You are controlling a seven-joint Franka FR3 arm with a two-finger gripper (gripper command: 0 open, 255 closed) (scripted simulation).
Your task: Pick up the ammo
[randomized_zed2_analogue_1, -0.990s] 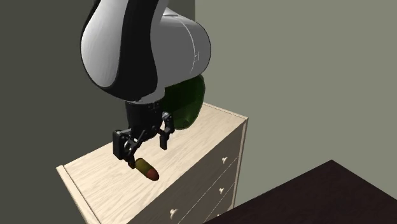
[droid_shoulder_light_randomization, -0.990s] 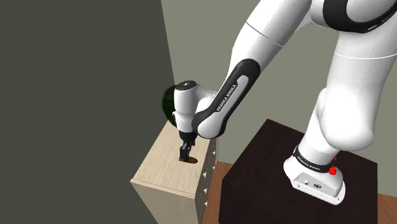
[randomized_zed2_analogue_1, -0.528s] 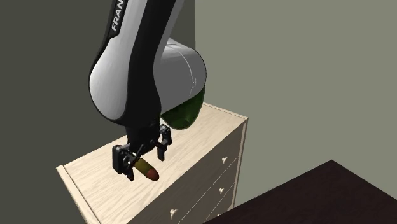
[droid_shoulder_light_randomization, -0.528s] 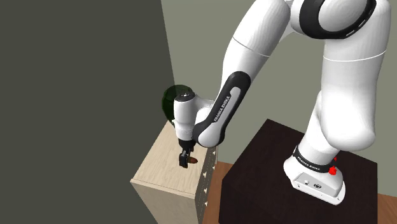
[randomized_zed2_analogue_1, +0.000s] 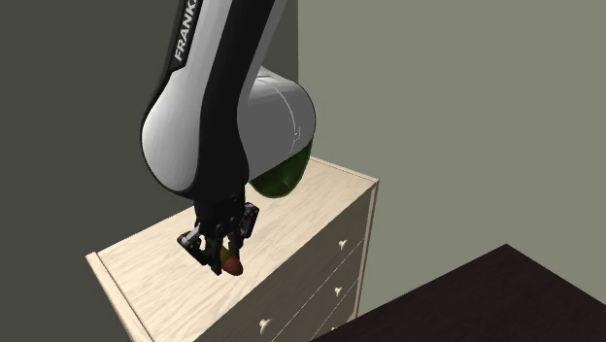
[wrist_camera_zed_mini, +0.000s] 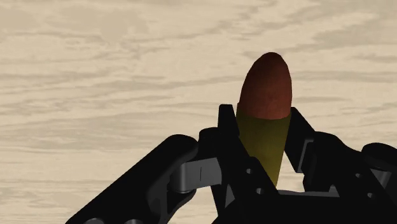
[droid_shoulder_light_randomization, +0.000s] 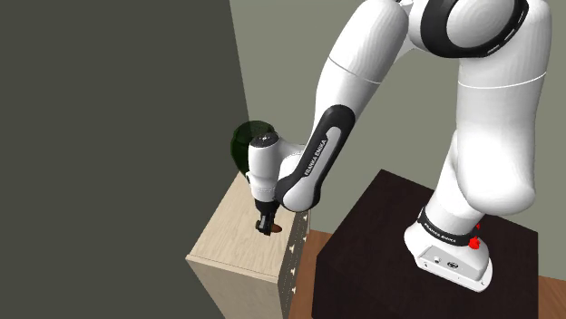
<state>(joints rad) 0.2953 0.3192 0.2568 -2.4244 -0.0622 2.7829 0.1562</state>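
The gripper (randomized_zed2_analogue_1: pixel 220 250) has closed since half a second ago. It now clamps the round (wrist_camera_zed_mini: pixel 267 121) by its yellowish casing, red tip jutting past, low at the dresser (randomized_zed2_analogue_1: pixel 301 209) top. The hold looks near the base, so lift straight and slowly, squeezing steadily against pivoting.

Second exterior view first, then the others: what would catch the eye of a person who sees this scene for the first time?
The big white arm dominates, bending down over a pale wooden dresser. Its black end effector is clasped on the ammo, a yellowish round with a red-brown tip, close to the dresser top. A dark green rounded object sits behind the arm at the dresser's far end.
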